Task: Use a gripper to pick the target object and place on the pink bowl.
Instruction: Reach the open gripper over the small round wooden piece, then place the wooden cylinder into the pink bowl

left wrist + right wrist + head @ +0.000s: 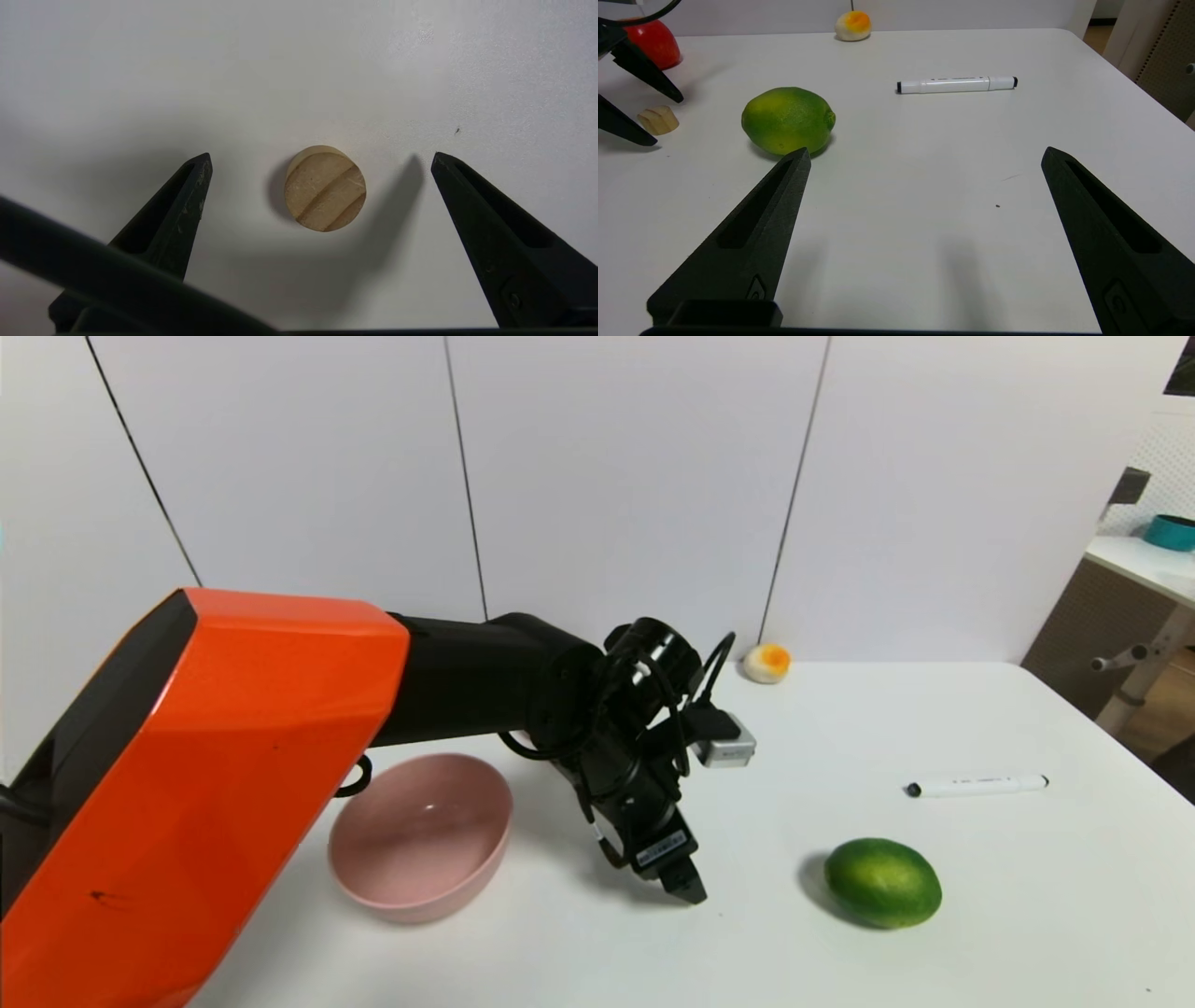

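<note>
White bench (934, 933) fills the room in front of the robot, with a plain white wall behind it. Nearest, at about 7 o'clock on the bench, sits the pink bowl (422, 837), and nothing is in it. Just beside it, toward 6 o'clock, the left claw (321, 161) points down at the bench with its two black fingers wide apart. The little wooden disc (325, 188) lies flat on the bench between those fingers, and neither one touches it. The right claw (924, 156) waits low over the bench on the robot's right side, also spread wide and holding nothing. A green lime (883, 883) lies at about 4 o'clock. Farther off, a white marker pen (977, 786) lies at 2 o'clock. Farthest away, at 12 o'clock by the wall, is a white and orange lump (767, 663). A red fruit (650, 42) shows only in the right wrist view. The disc is thin and round, so it may slip or flip out if the fingers close too high, or not evenly on both sides.
</note>
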Robot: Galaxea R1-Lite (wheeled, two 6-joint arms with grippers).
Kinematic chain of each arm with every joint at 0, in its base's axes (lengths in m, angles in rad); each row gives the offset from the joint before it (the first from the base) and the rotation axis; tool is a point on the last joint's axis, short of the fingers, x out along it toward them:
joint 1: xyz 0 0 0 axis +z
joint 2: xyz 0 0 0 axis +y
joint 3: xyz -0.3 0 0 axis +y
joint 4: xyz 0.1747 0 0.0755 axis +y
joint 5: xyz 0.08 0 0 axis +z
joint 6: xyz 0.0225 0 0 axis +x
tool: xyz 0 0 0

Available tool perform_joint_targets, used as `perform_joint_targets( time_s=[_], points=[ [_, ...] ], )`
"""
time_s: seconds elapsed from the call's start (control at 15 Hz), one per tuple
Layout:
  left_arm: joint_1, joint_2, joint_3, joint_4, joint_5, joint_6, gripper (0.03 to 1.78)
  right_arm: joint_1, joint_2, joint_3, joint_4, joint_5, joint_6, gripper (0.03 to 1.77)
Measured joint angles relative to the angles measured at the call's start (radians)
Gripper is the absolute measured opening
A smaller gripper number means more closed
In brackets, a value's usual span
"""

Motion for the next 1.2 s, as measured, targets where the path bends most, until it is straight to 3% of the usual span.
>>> perform_joint_targets(
  time_s=[0.2, 0.27, 0.47, 0.8, 1.2],
  points=[
    [0.001, 0.003, -0.003, 0.0, 0.0, 0.0, 1.69, 0.0, 0.0, 0.0, 0.0, 0.0, 0.0, 1.71],
    [0.001, 0.003, -0.003, 0.0, 0.0, 0.0, 1.6, 0.0, 0.0, 0.0, 0.0, 0.0, 0.0, 1.71],
    [0.002, 0.003, 0.0, 0.004, 0.0, -0.001, 1.11, 0.0, 0.0, 0.0, 0.0, 0.0, 0.0, 1.71],
    [0.005, 0.001, 0.017, 0.008, -0.001, 0.0, 0.52, 0.0, 0.0, 0.0, 0.0, 0.0, 0.0, 1.71],
    [0.008, -0.018, 0.026, 0.013, -0.001, -0.001, 0.52, 0.0, 0.0, 0.0, 0.0, 0.0, 0.0, 1.71]
  ],
)
